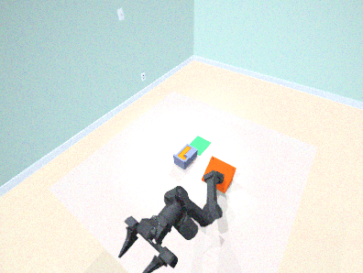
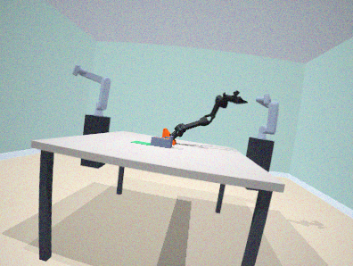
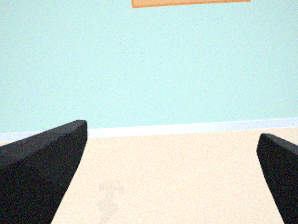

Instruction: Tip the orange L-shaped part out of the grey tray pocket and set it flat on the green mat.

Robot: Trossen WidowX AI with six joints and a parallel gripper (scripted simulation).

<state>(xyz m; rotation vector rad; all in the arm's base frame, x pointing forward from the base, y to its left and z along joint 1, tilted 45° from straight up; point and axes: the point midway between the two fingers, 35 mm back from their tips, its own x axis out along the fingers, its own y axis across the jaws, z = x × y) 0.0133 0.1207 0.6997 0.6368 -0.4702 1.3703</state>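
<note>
The orange L-shaped part (image 1: 185, 151) is sitting flush in the grey tray (image 1: 180, 161). The gripper (image 1: 143, 258) is hanging high above the table, spread wide, gripping nothing.

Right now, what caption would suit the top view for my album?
Open gripper raised far from the grey tray, where the orange L-shaped part lies beside the green mat.
</note>
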